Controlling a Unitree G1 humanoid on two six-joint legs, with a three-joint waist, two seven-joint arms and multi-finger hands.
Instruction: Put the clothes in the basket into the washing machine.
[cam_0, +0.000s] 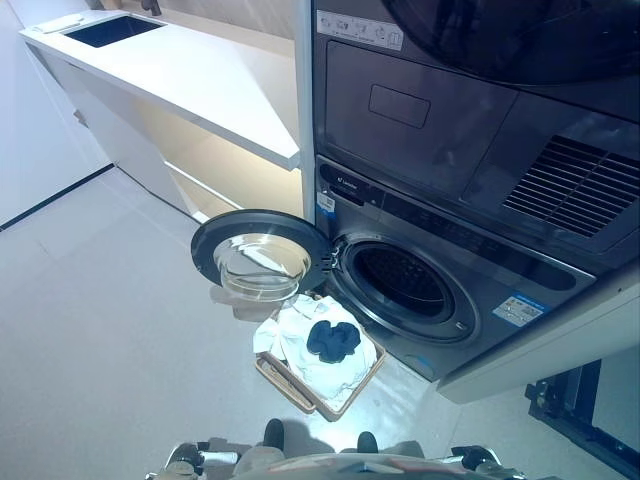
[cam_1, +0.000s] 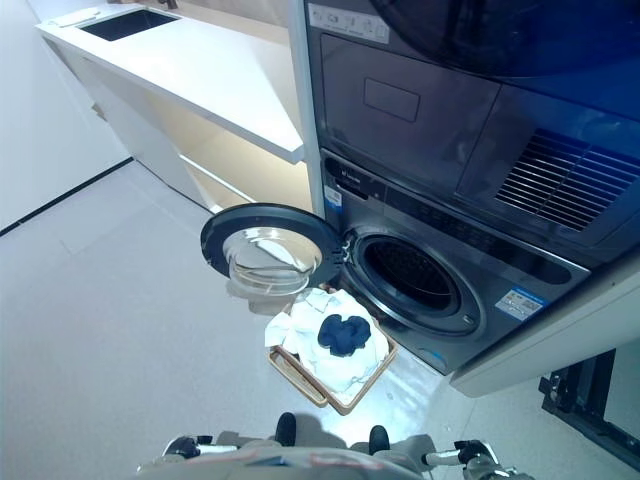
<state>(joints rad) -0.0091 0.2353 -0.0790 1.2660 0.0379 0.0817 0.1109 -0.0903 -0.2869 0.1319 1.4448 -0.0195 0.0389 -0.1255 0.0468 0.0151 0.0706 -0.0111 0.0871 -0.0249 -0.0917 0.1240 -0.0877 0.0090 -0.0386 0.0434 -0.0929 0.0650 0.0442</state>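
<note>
Basket (cam_0: 318, 385) sits on the floor before the open washing machine (cam_0: 405, 285), heaped with white clothes (cam_0: 300, 345) and a dark bundle (cam_0: 333, 341). Soft, light stuff, I reckon; pinch the dark bundle on top. Door (cam_0: 262, 255) overhangs the left; floor's roomy. Can't tell either robot hand's state.

No print is coming through clearly enough to read. The washing machine (cam_0: 440, 290) is carrying a small white-and-blue sticker (cam_0: 519, 310) to the right of its drum opening, and another small label (cam_0: 326, 201) is sitting at the left end of its control strip, beside a short line of pale lettering. The upper machine (cam_0: 470, 110) is showing a white label (cam_0: 359, 29) at its top left corner. All the wording is staying too small to make out.
</note>
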